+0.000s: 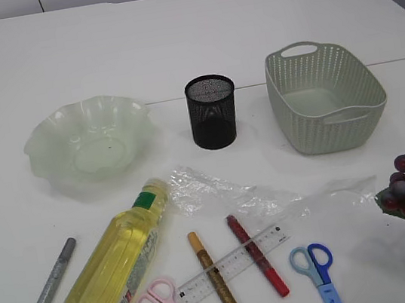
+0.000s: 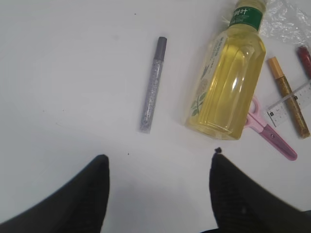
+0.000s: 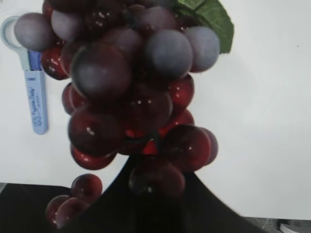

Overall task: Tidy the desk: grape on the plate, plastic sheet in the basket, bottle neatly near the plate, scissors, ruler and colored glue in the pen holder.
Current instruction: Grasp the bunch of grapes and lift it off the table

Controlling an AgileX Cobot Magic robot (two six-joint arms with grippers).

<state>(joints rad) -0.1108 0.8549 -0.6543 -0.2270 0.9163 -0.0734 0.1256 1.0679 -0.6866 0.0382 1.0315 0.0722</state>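
Overhead, our left gripper [image 2: 158, 194] hovers spread above the white desk [image 1: 171, 42]; our right gripper [image 3: 146, 194] pinches the grape bunch [image 3: 131, 97].

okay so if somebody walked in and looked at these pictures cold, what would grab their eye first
Probably the grape bunch: it fills the right wrist view, dangling from the right gripper above the desk at its right edge. Next, the bottle of yellow liquid lying on its side at front left, below the empty plate. The black pen holder stands out at center, beside the basket.
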